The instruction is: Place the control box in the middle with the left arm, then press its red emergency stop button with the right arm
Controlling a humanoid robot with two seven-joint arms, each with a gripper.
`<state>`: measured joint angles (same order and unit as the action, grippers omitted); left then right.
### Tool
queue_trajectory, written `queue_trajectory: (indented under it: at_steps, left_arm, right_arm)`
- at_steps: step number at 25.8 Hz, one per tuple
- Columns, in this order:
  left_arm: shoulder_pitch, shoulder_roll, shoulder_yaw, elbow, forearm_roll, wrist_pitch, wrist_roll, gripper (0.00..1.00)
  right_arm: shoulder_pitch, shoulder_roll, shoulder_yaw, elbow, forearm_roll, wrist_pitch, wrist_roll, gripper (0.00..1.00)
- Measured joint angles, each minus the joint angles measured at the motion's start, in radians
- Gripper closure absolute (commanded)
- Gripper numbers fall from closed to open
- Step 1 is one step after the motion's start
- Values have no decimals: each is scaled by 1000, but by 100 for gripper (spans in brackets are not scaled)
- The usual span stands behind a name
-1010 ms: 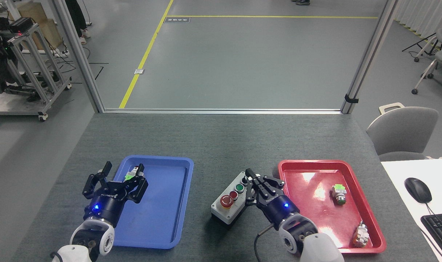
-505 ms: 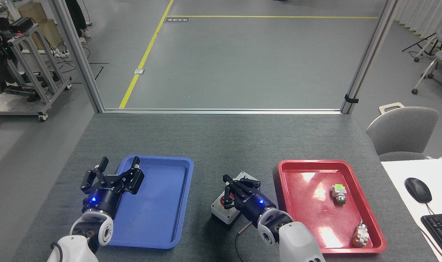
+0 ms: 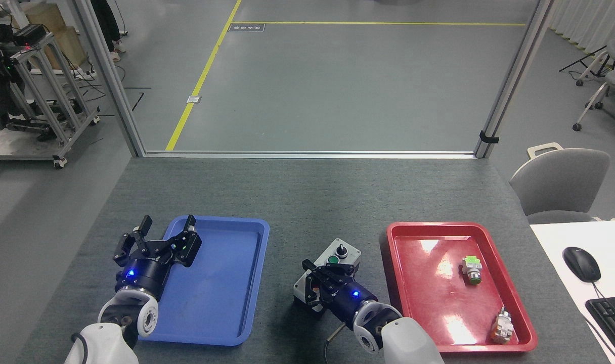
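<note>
The control box [image 3: 338, 255] lies on the dark-grey tabletop between the two trays, on the middle [image 3: 307, 212] of the table. Its black knob [image 3: 341, 249] and green button [image 3: 333, 260] show at the far end. My right gripper [image 3: 310, 280] hangs over the box's near end, its fingers drawn together, shut on nothing I can see. It hides the red emergency stop button. My left gripper [image 3: 168, 225] stands open over the left rim of the blue tray [image 3: 236, 283], well apart from the box, with nothing between its fingers.
A red tray [image 3: 525, 323] to the right holds two loose silver switches [image 3: 472, 268] [image 3: 502, 327]. Further right stand a grey chair [image 3: 560, 182] and a white desk with a mouse [image 3: 581, 264] and a keyboard [image 3: 613, 318]. A metal frame borders the table's far edge.
My right gripper has moved left and nearer along the box, from beside the knob end to over the red buttons, uncovering the knob and green button. The left gripper shifted slightly back.
</note>
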<state>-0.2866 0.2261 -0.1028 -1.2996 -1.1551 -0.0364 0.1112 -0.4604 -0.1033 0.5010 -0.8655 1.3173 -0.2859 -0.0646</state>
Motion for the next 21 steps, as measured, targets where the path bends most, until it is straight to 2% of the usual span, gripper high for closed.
queue_trajectory:
  at_steps: [10, 11, 12, 13, 14, 17, 21]
  left_arm:
    - [-1, -1, 0, -3, -1, -2, -4, 1]
    - [-2, -1, 0, -3, -1, -3, -4, 1]
    - [-2, -1, -1, -3, -1, -4, -4, 1]
    - [-1, -1, -1, -3, -1, -6, -4, 1]
    - [1, -1, -2, -3, -1, -7, -4, 1]
    - [10, -1, -7, -4, -1, -11, 0, 1]
    - [76, -32, -12, -18, -1, -12, 15, 1]
  right_arm:
    - [3, 5, 3, 59, 36, 5, -64, 100]
    - [5, 5, -1, 49, 36, 4, -67, 92]
    - [6, 4, -12, 22, 33, 4, -42, 64]
    - [7, 1, -30, -8, 29, 3, -6, 21]
    - [7, -2, -64, -48, 23, 3, 1, 1]
    - [4, -5, -197, -134, 12, -7, 3, 0]
    - [1, -10, -369, -175, 8, -18, 0, 0]
